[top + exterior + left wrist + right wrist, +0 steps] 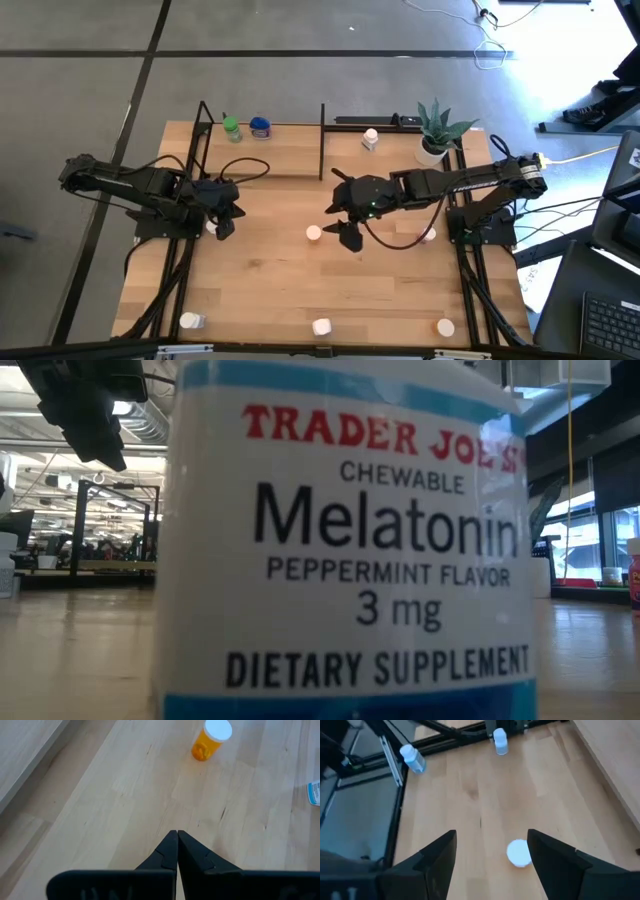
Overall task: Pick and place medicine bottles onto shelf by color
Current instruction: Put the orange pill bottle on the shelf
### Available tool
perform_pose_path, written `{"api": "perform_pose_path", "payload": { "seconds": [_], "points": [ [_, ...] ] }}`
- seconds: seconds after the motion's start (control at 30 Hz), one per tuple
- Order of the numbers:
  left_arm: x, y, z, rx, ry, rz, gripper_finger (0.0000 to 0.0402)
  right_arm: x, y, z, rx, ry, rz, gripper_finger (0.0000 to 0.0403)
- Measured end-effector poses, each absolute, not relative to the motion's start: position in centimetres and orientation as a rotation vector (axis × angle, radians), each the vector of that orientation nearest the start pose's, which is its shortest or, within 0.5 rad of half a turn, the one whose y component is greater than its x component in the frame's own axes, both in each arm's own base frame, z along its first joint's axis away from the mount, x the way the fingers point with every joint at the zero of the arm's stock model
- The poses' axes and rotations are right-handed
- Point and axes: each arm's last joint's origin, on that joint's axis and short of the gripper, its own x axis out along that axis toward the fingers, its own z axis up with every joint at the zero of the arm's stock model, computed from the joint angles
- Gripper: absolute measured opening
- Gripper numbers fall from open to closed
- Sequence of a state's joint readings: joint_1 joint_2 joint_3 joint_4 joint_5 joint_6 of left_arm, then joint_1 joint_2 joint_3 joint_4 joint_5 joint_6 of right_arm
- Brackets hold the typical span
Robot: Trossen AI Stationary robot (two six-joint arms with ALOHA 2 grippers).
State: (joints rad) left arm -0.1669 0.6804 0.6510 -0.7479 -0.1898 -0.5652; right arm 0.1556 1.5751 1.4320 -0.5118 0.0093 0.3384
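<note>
- Sorting under way but far from finished: on the shelf, a green bottle and a blue bottle side by side at about 11 o'clock of the table, plus a white bottle at about 1 o'clock, near the potted plant.
- Left to move, by the look of it: a pale bottle near the table's centre, another at 3 o'clock under the right arm, and three along the 6 o'clock edge, namely and.
- Filling the low view, a large melatonin bottle, most likely one of those at the near edge.
- Right gripper spread wide, grasping nothing, hovering at the centre with a white-capped bottle on the table well below its fingers but apparently not yet touched; likely the same pale bottle near the centre in the high view.
- Left gripper clenched tight, tips together and empty, waiting over bare wood at about 9 o'clock; an orange bottle with a white cap lying ahead of it, well apart.
- Next, probably: closing the right fingers on that bottle, then carrying it to the shelf beside matching colours.
</note>
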Motion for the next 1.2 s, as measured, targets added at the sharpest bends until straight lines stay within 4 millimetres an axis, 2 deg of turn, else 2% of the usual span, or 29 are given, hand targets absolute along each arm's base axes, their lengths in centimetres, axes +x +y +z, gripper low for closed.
{"api": "perform_pose_path", "payload": {
  "seconds": [0.1,0.3,0.4,0.63,0.93,1.2],
  "points": [
    [12.9,-1.6,25.5,-0.399,0.733,0.236,0.0,35.0,5.5,32.5,0.216,0.693,0.045,0.0246],
    [12.9,-1.6,25.5,-0.399,0.734,0.236,0.0,35.9,5.6,31.1,0.234,0.735,0.029,0.0248],
    [12.9,-1.6,25.5,-0.399,0.734,0.236,0.0,36.0,5.6,31.1,0.239,0.724,0.029,0.0264],
    [12.9,-1.6,25.5,-0.399,0.734,0.236,0.0,36.1,5.6,31.2,0.213,0.71,0.038,0.033],
    [12.9,-1.6,25.5,-0.399,0.734,0.236,0.0,36.3,5.3,30.8,0.253,0.705,-0.079,0.0338],
    [12.9,-1.6,25.5,-0.399,0.734,0.236,0.0,37.9,5.4,27.7,0.268,0.792,-0.11,0.0338]
  ]
}}
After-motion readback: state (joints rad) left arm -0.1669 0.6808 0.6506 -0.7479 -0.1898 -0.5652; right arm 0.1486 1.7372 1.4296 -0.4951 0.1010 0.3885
